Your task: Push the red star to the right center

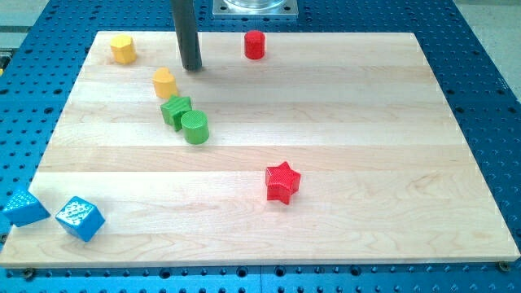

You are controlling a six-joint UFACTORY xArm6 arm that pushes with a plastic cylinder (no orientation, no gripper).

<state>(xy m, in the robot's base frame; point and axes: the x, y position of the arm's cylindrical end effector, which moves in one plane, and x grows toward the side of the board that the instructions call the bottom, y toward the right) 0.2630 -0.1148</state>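
Note:
The red star [282,182] lies on the wooden board [342,114], a little below and right of the middle. My tip [191,68] is near the view's top, left of centre, far up and left of the red star. It stands just above and right of a yellow block [165,83] and does not touch any block.
A green star-like block [176,111] and a green cylinder [195,128] sit together below the yellow block. A yellow hexagon [123,49] is at the top left, a red cylinder [255,45] at the top centre. Two blue blocks [80,218] [24,207] lie at the bottom left corner.

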